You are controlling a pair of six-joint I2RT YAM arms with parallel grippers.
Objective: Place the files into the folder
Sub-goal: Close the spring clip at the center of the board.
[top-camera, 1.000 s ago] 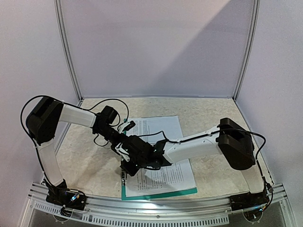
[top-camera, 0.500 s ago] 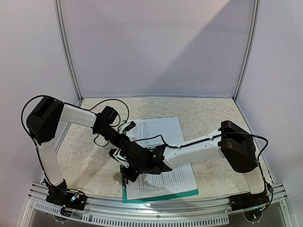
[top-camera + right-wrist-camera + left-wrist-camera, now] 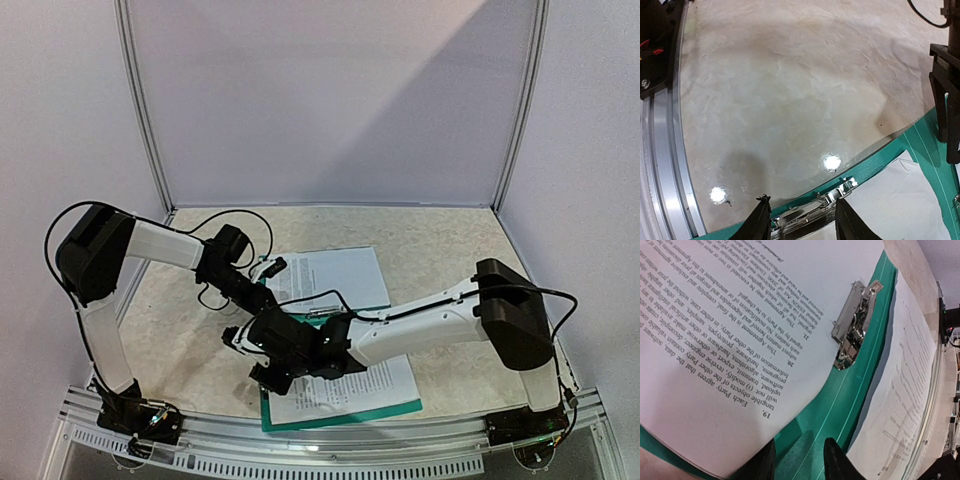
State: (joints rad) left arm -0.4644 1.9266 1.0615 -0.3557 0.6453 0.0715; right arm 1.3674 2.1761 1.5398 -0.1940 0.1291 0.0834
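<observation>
jaws apart astride clip [image 3: 812, 206]; files [image 3: 730, 315] read "each party agrees"

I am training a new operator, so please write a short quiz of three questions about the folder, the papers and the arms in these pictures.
1. True or false: the folder lies closed on the table.
2. In the right wrist view, what sits between the fingertips of the right gripper? A: a pen. B: the metal clip. C: a cable.
3. In the top view, which arm reaches across the files?

Key:
1. False, it lies open.
2. B.
3. The right arm.
</observation>
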